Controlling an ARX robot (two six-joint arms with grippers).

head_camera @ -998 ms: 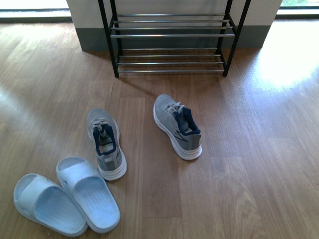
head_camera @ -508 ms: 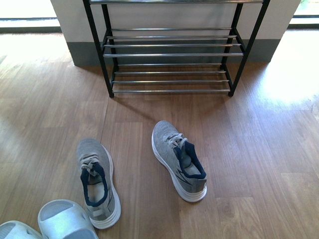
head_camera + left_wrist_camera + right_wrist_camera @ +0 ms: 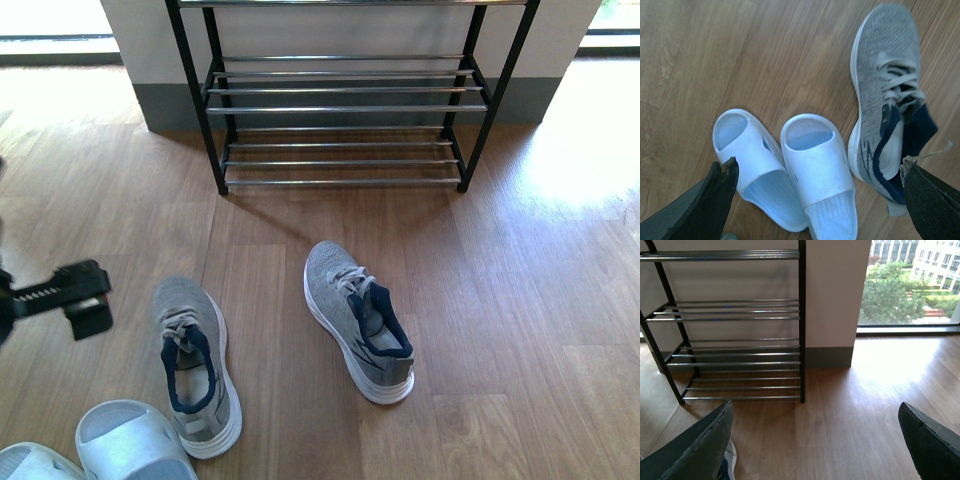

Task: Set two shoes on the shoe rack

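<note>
**A:** Where are the shoes, and how are they expected to handle?

**B:** The left sneaker and right sneaker are seen on the floor, toes toward the rack but well apart from it. The slides lie just beside the left sneaker. The grey knit uppers are judged soft and light, the thick white soles stiff. A hold across the navy heel collar is advised, and the loose laces could be snagged.

**A:** And the slides?

**B:** They are moulded in one piece from pale blue rubber, with ribbed footbeds. They are judged light, springy and perhaps slick, and best taken by the strap.

**A:** The grippers?

**B:** The left gripper is held spread wide above the slides, with nothing grasped. The right gripper is likewise spread and empty, faced toward the rack. The rack's thin chrome bars are round and smooth, so soles should be laid across two of them.
</note>
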